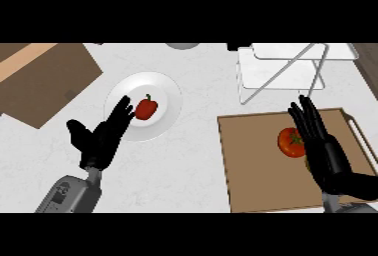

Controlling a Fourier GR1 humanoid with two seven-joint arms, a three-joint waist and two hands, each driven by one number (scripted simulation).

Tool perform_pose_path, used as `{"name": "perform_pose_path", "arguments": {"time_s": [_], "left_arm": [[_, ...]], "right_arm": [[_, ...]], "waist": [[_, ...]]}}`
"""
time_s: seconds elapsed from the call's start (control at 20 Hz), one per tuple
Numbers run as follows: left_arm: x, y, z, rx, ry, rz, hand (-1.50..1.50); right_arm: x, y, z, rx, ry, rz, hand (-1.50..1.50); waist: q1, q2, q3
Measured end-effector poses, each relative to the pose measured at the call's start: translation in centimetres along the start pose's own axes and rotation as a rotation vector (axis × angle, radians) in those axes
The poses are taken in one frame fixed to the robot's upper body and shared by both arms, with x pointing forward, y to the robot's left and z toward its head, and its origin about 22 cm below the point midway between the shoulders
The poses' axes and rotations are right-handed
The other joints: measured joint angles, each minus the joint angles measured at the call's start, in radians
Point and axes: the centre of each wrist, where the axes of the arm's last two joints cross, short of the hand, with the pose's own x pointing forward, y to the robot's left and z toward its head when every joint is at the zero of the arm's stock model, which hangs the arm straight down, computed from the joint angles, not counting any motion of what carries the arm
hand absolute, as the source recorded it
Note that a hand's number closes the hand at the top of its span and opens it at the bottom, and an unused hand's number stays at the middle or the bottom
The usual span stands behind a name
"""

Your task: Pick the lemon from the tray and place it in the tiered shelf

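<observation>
A brown tray [251, 165] lies at the right of the white counter. On it sits a round red-orange fruit with a green stem [289, 143]; it looks like a tomato, and I see no yellow lemon. My right hand [328, 155] is open above the tray, fingers straight and pointing away, just right of the fruit and partly overlapping it. The white wire tiered shelf [284, 70] stands behind the tray at the upper right. My left hand [100, 137] is open at the left, fingertips over the edge of a white plate.
The white plate [166, 97] holds a red bell pepper [147, 108]. A brown board [44, 80] lies at the upper left corner. A grey round object [181, 45] shows at the top edge.
</observation>
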Motion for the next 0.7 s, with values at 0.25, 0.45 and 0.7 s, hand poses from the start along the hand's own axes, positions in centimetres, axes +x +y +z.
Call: {"name": "perform_pose_path", "arguments": {"time_s": [0.25,0.45,0.7], "left_arm": [[1.0,1.5,0.1,0.046,-0.092,-0.135,0.0],[1.6,2.3,0.2,0.077,-0.128,-0.195,0.0],[1.7,2.1,0.4,0.077,-0.163,-0.251,0.0]], "right_arm": [[0.3,-6.4,0.4,-0.254,0.073,0.058,-1.5],[0.1,-8.6,0.9,-0.501,0.091,-0.06,1.5],[-3.0,-14.6,6.2,-0.935,0.259,0.286,-1.5]], "waist": [[-0.013,0.008,0.0],[-0.054,0.001,0.009],[-0.042,0.02,0.001]]}}
